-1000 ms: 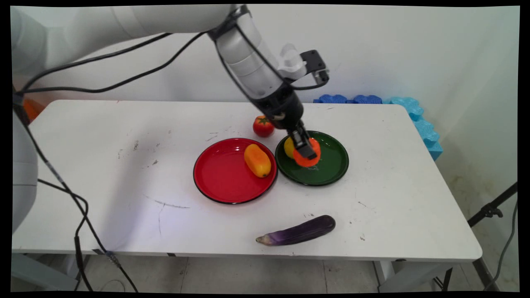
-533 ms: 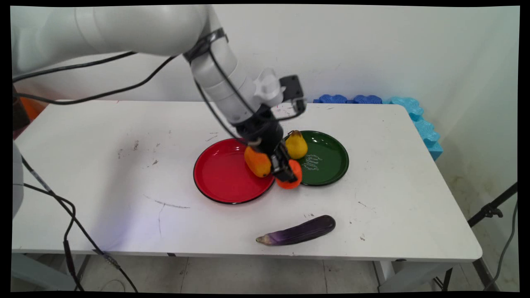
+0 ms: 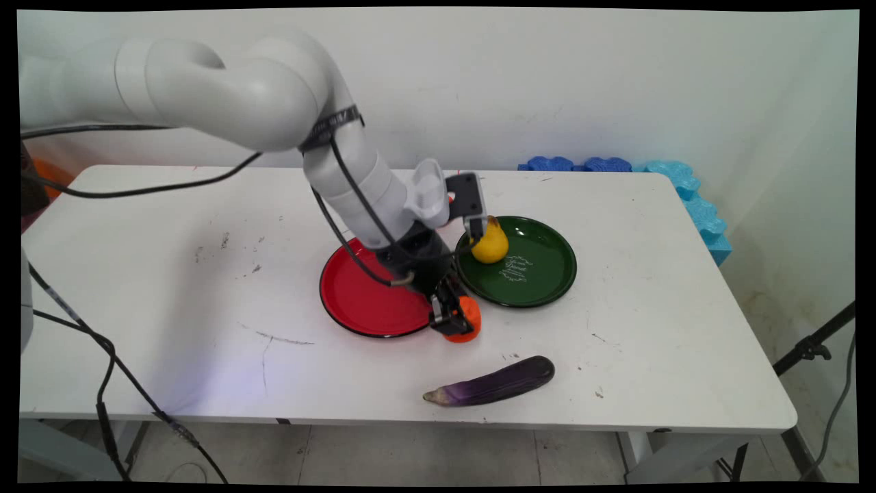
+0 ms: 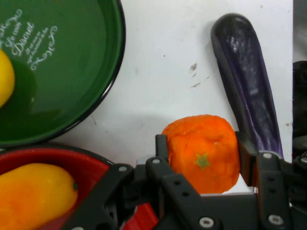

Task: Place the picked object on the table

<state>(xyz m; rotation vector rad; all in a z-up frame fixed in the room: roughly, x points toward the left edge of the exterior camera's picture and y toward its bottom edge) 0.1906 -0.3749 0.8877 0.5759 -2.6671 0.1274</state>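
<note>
My gripper (image 3: 455,322) (image 4: 201,155) is shut on an orange fruit (image 3: 467,320) (image 4: 204,153), held low over the white table just off the front right rim of the red plate (image 3: 356,301) (image 4: 57,160). An orange-yellow mango-like fruit (image 4: 33,194) lies in the red plate; in the main view the arm hides it. The green plate (image 3: 534,270) (image 4: 67,72) to the right holds a yellow pear (image 3: 490,243) (image 4: 5,76). A purple eggplant (image 3: 493,383) (image 4: 247,79) lies on the table nearer the front edge, a little beyond the held orange.
Blue foam pieces (image 3: 616,166) sit at the table's far right corner and run down its right side. Black cables (image 3: 109,356) hang from the arm at the left. A tripod leg (image 3: 811,346) stands beside the table's right end.
The gripper has carried the orange out of the green plate, leftward and toward the front, down to just past the red plate's rim. The pear now shows uncovered in the green plate.
</note>
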